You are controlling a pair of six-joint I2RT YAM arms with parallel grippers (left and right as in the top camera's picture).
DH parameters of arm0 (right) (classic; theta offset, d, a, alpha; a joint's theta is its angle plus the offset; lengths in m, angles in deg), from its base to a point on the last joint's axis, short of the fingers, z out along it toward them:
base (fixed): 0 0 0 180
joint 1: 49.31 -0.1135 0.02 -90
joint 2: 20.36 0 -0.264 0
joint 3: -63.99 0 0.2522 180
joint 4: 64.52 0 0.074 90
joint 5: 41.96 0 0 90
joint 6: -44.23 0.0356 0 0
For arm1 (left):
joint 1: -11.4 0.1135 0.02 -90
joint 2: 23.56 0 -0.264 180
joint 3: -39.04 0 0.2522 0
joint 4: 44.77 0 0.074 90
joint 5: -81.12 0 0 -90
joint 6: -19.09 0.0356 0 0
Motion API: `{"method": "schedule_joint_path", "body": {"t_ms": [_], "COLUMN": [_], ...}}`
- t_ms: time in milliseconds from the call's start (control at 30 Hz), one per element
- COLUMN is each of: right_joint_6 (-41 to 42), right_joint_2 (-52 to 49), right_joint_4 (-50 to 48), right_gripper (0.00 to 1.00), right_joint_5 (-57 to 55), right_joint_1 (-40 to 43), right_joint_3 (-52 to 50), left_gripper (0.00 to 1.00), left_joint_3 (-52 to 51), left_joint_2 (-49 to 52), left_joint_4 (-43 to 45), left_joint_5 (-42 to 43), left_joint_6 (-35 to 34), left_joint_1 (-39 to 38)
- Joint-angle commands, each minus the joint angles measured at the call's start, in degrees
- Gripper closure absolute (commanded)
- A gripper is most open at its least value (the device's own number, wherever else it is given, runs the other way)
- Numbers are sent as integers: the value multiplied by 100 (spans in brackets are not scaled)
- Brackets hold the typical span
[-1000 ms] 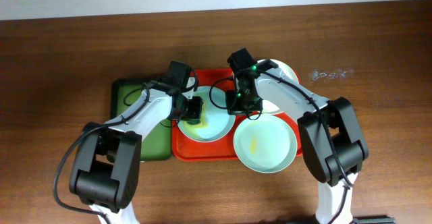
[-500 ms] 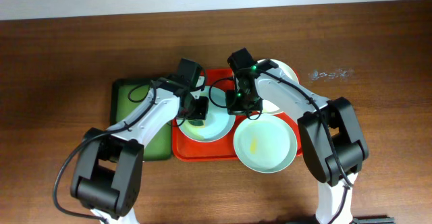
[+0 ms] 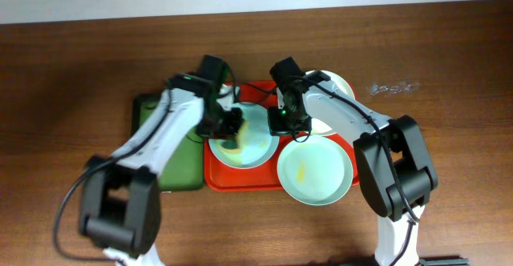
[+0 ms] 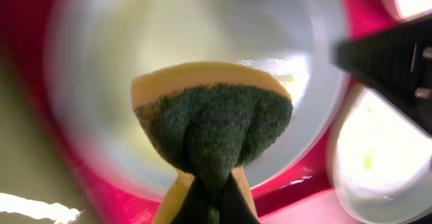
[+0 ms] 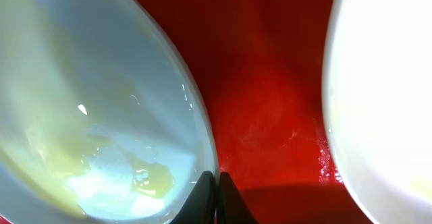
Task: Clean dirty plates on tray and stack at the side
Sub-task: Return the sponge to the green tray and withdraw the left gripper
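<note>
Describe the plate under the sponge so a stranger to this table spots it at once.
Find the large red rectangular plastic tray on the brown wooden table. On its left half lies a round pale blue-green plate. Unlike the second blue-green plate at the tray's right front and the cream-white plate behind that, it has a yellow-and-green sponge, gripped by the left gripper, over it.

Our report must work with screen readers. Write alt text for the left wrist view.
The left gripper, shut on a yellow sponge with a green scouring face, holds it over a pale blue-green plate on the red tray. A second plate shows at lower right.
</note>
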Motion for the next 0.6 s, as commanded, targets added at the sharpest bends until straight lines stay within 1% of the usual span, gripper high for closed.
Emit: {"method": "schedule_joint_path", "body": {"t_ms": [0, 33, 167, 267, 333, 400, 467, 567], "right_joint_6": [-42, -42, -42, -42, -42, -42, -42, -42], "right_joint_2": [66, 66, 66, 66, 66, 66, 66, 66], "right_joint_4": [22, 28, 63, 61, 52, 66, 63, 61], "right_gripper": [96, 96, 96, 96, 96, 96, 96, 96], "right_joint_5": [-9, -7, -7, -9, -9, -9, -9, -9], "right_joint_1": [-26, -26, -26, -26, -26, -26, -26, -26], "right_joint_3": [-20, -20, -20, -20, -20, -20, -20, -20], "left_gripper": [100, 100, 100, 100, 100, 100, 100, 100], "left_joint_3": [190, 177, 59, -133, -501, -1178, -1541, -1663], "left_joint_2": [-636, -629, -614, -614, -614, -599, -599, -599], "left_joint_4": [-610, -798, -848, -789, -501, 214, 597, 726], "left_joint_5": [-1766, -1930, -2035, -2031, -2031, -2031, -2031, -2026], "left_joint_6": [42, 42, -105, -105, -105, -103, -103, -103], "left_joint_1": [417, 588, 1191, 1394, 1412, 1412, 1412, 1412]}}
